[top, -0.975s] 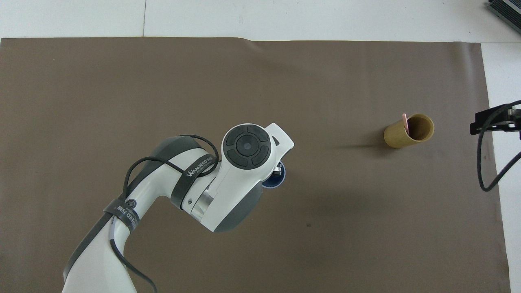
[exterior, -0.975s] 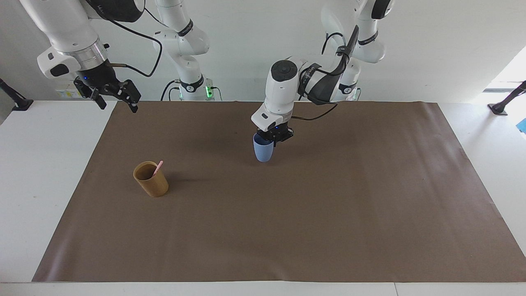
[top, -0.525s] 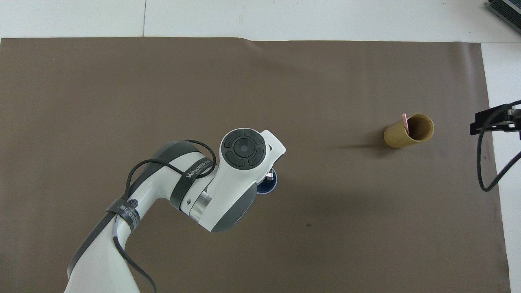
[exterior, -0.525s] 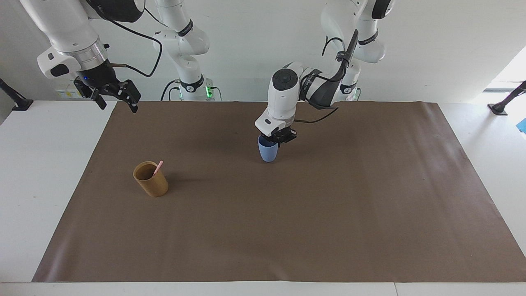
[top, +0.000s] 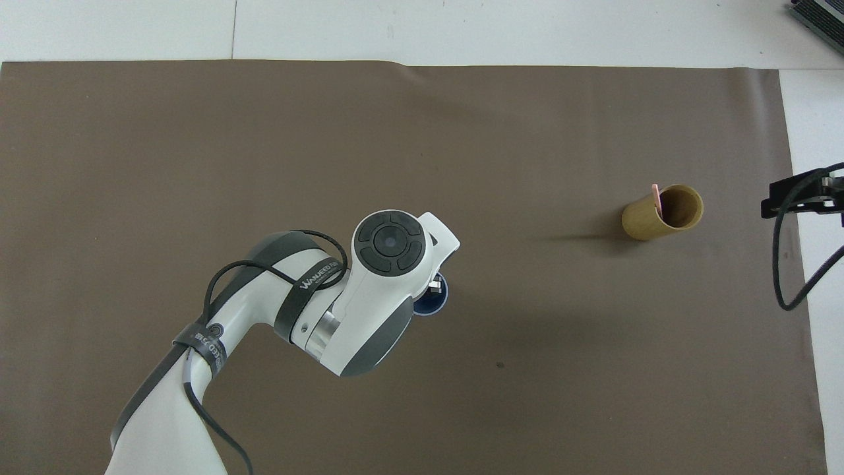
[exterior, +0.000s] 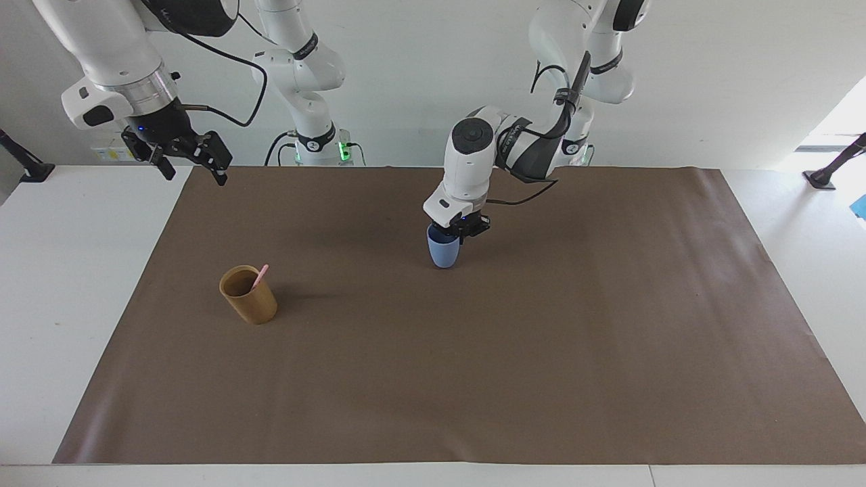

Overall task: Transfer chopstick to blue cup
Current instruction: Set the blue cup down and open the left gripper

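The blue cup (exterior: 444, 254) stands upright near the middle of the brown mat, its base at or just above the mat. My left gripper (exterior: 455, 234) comes down from above and is shut on the cup's rim. In the overhead view the left hand covers most of the cup (top: 436, 303), and the left gripper (top: 434, 288) barely shows. One pale-pink chopstick (exterior: 260, 275) leans in a brown cup (exterior: 249, 297) toward the right arm's end; the chopstick (top: 655, 195) and brown cup (top: 661, 214) also show from overhead. My right gripper (exterior: 191, 161) waits open and empty, raised over the mat's edge.
The brown mat (exterior: 473, 379) covers most of the white table (exterior: 61, 284). Black stands (exterior: 27, 166) (exterior: 829, 169) sit at both ends of the table near the robots. A dark object (top: 817, 13) lies at the table's corner farthest from the robots.
My left gripper has lowered the blue cup a little, and the cup has stayed upright. The right arm has not moved.
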Controlling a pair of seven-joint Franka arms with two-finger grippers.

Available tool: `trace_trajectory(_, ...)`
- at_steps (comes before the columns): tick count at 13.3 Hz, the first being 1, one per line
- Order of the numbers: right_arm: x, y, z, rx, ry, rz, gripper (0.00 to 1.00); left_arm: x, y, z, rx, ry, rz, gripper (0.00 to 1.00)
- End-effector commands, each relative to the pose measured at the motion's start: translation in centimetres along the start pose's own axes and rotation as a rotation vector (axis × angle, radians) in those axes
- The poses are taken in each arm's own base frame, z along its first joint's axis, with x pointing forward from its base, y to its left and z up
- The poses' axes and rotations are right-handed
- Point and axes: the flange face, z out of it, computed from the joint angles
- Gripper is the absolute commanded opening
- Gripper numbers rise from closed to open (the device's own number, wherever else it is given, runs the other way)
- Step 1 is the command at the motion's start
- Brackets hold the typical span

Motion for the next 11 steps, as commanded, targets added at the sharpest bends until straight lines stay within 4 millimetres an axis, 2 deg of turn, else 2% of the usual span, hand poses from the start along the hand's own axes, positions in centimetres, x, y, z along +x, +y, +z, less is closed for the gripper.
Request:
trace_trajectory(1,-0.5,0.2,0.1,-0.011,-0.01,-0.029,1.0,-0.8,-0.7,-0.3,-0.049,0.007,-0.04,0.0)
trace_trajectory(2,-0.5,0.2,0.0,-0.011,-0.008,-0.029,1.0,-1.0,-0.6,-0.3,-0.051,0.009,-0.039,0.0)
trace_trajectory(3,-0.5,0.2,0.0,-0.011,-0.008,-0.029,1.0,-1.0,-0.7,-0.1,-0.05,0.008,-0.039,0.07)
trace_trajectory(4,-0.5,0.1,0.1,-0.011,-0.01,-0.031,1.0,-1.0,-0.7,-0.3,-0.056,0.008,-0.062,0.22)
trace_trajectory(5,-0.5,0.2,0.0,-0.011,-0.008,-0.029,1.0,-0.9,-0.6,-0.3,-0.065,0.013,-0.086,0.42)
trace_trajectory(6,-0.5,0.2,0.0,-0.011,-0.008,-0.029,1.0,-0.8,-0.6,-0.4,-0.07,0.019,-0.095,0.68)
trace_trajectory(7,-0.5,0.2,0.0,-0.011,-0.008,-0.029,1.0,-0.8,-0.6,-0.3,-0.068,0.016,-0.101,1.0)
trace_trajectory(10,-0.5,0.2,0.0,-0.011,-0.008,-0.029,1.0,-0.4,-1.0,-0.8,-0.051,-0.006,-0.11,1.0)
trace_trajectory(11,-0.5,0.1,0.0,-0.011,-0.008,-0.029,1.0,0.2,-1.3,-1.7,-0.059,0.01,-0.117,1.0)
